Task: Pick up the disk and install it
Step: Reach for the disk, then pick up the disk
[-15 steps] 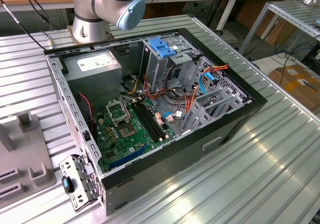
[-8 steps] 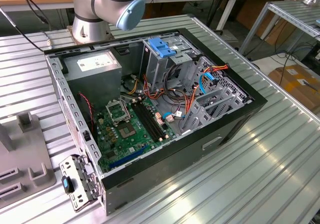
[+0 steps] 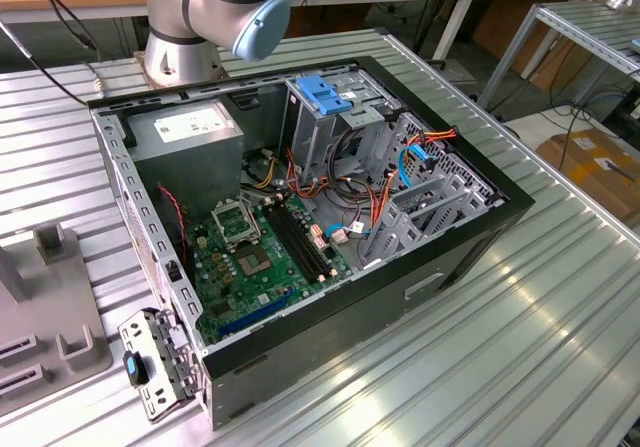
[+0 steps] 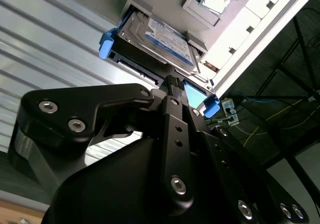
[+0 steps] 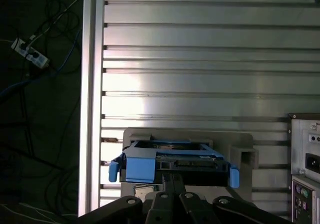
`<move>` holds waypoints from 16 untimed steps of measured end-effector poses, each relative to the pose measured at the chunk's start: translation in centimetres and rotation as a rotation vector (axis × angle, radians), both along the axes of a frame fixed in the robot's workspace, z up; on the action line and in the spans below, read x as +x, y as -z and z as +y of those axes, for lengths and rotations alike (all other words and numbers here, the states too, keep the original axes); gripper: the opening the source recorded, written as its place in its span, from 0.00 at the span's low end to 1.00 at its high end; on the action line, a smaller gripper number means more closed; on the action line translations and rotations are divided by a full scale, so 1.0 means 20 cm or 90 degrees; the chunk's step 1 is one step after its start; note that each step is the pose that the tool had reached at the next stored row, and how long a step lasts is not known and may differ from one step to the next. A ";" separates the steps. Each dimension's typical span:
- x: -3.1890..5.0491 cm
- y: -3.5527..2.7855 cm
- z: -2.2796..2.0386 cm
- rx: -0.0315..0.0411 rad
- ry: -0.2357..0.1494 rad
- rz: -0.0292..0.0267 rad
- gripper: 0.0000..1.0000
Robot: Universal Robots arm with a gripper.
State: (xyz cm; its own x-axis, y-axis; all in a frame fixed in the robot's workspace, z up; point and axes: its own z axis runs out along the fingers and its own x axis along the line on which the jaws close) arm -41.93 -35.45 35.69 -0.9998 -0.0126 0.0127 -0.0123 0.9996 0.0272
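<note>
The disk (image 4: 157, 36) stands upright in a grey holder (image 4: 200, 8) on the ribbed metal table (image 4: 50, 43). Its white-and-blue label is showing, blue carrier rails run along its edges and a blue tab sticks out at each end. In the first wrist view the disk (image 5: 185, 163) shows edge-on with its dark connector side toward the camera, the holder (image 5: 187, 134) lies beneath it and the table (image 5: 200, 58) runs away beyond. The gripper (image 4: 173, 81) hangs just above that connector edge. Its two slim black fingers are pressed together with nothing visible between them (whether the tips touch the disk I cannot tell). In the first wrist view the gripper (image 5: 172, 176) sits at the middle of the disk's near edge. The disk is not lifted; it rests in the holder. Beside the holder in that view stands the rear panel of the computer case (image 5: 305, 159). In the exterior view the computer case (image 3: 440, 267) lies open on the table (image 3: 520, 347), with the green motherboard (image 3: 250, 257) on its floor. The grey power supply (image 3: 190, 132) with a white sticker sits at the far end, toward the exterior view's left. A metal drive cage topped by a blue latch (image 3: 325, 94) stands just to the exterior view's right of it. The arm (image 3: 215, 7) — grey joints, a blue cap — stands on the table behind the case, and a grey block (image 3: 50, 297) with upright posts sits at the exterior view's left edge.
</note>
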 end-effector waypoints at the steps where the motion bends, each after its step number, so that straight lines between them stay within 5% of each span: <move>1: 0.000 0.006 0.000 0.0002 0.000 -0.0003 0.11; 16: 0.000 0.010 0.000 0.0000 0.000 0.0000 0.11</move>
